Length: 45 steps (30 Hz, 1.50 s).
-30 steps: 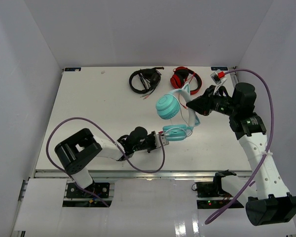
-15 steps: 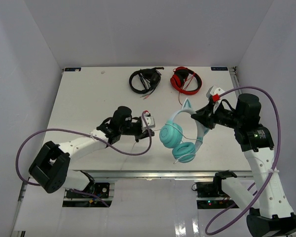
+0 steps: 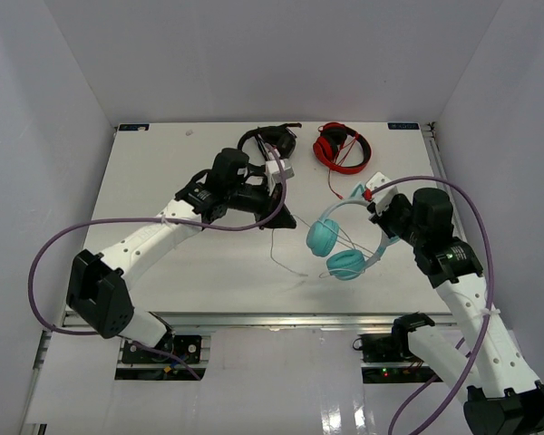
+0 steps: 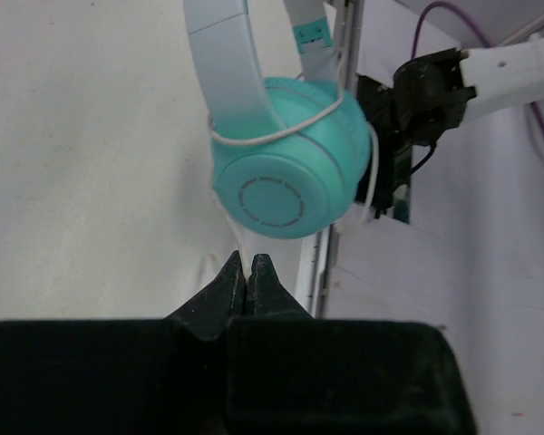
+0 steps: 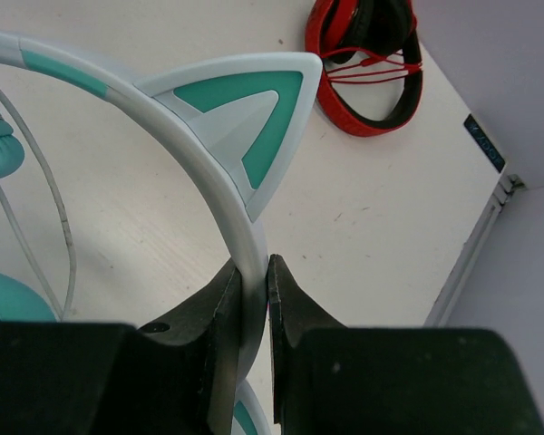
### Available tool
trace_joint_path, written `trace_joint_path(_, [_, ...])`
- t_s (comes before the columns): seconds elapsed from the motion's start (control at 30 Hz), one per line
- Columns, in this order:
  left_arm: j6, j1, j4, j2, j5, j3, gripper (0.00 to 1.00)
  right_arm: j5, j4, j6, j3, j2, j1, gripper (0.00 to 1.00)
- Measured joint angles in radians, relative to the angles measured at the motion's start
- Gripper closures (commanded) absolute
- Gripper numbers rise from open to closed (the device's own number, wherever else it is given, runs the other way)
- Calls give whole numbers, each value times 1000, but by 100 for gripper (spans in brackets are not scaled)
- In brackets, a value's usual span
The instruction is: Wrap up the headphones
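The turquoise headphones (image 3: pixel 326 237) with a white headband hang above the table's right half, both ear cups down. My right gripper (image 3: pixel 380 217) is shut on the headband (image 5: pixel 240 231), just below a cat-ear point (image 5: pixel 245 113). My left gripper (image 3: pixel 287 220) is to the left of the headphones and is shut on the thin white cable (image 4: pixel 238 240). The cable runs from my left gripper (image 4: pixel 247 270) up to the near ear cup (image 4: pixel 290 177) and loops over it. A slack length of cable trails to the table (image 3: pixel 290 269).
Black headphones (image 3: pixel 253 143) lie at the table's back, partly behind my left arm. Red headphones (image 3: pixel 340 147) lie beside them and also show in the right wrist view (image 5: pixel 372 63). The table's right edge (image 5: pixel 476 227) is close to my right gripper.
My left arm has risen higher over the table's middle with the cable. My right gripper has carried the headphones nearer and turned them.
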Motion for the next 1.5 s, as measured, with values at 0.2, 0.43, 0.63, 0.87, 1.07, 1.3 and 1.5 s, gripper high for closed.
trace_joint_path(0.2, [-238,-18,-30,124,63,110,97,183,120,-13,-31,23,75,92])
trace_joint_path(0.43, [-474,-47,-6,209,57,126,92,341,212,15,-59,91,167,92])
trace_joint_path(0.63, [-637,-44,65,207,7,135,82,384,254,49,-79,99,205,92])
trace_joint_path(0.87, [-853,-45,280,198,0,104,71,386,276,132,-83,137,205,92])
trace_joint_path(1.07, [-976,-81,432,197,-3,44,71,370,244,256,-53,230,206,92])
trace_joint_path(1.3, [-1048,-193,550,206,-22,35,72,365,217,423,5,295,197,92])
trace_joint_path(1.5, [-1052,-243,600,206,-62,-22,73,335,204,546,43,311,145,92])
